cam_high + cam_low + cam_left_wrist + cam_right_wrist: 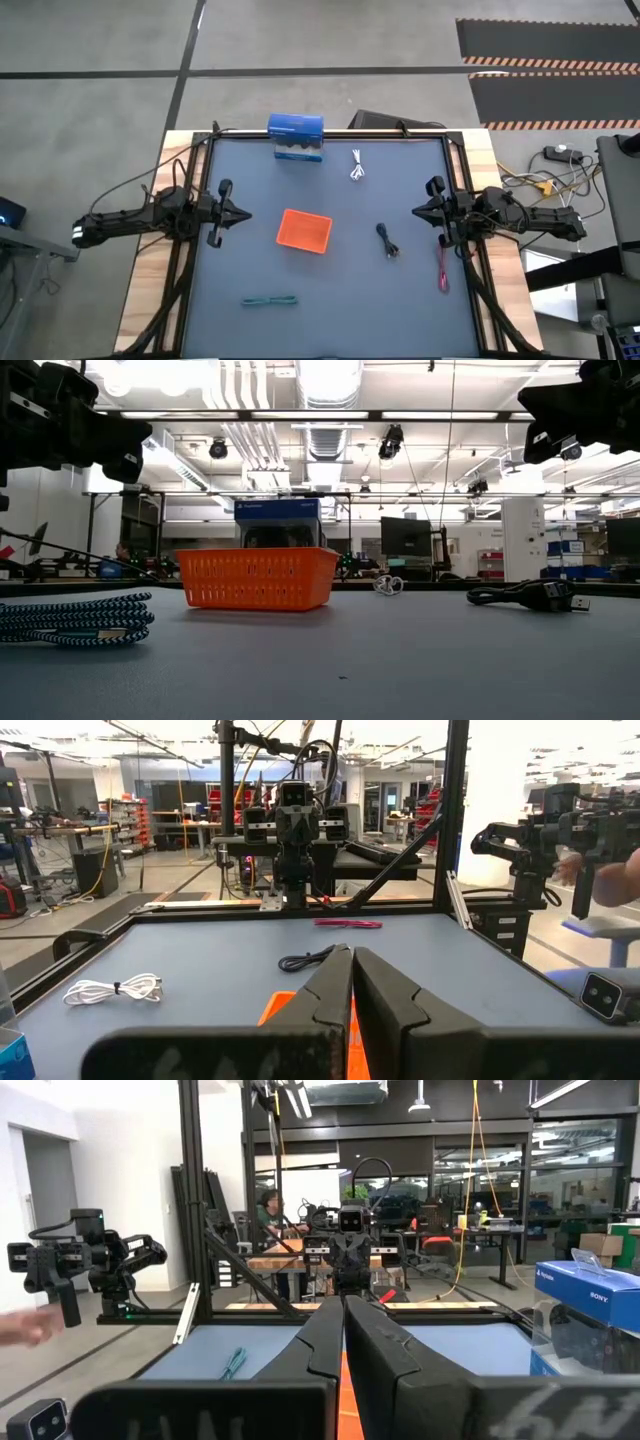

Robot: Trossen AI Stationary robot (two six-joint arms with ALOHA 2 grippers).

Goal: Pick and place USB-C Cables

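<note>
I log orange tray mid-desk; four cables scattered around it; left gripper, right gripper flanking, both pressed together.

fingers closed | orange tray beyond | white cable | black cable | red cable

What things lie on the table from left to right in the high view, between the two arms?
Teal cable → orange tray → white cable → black cable → red cable. The blue box overlaps the first two in this order.
</note>
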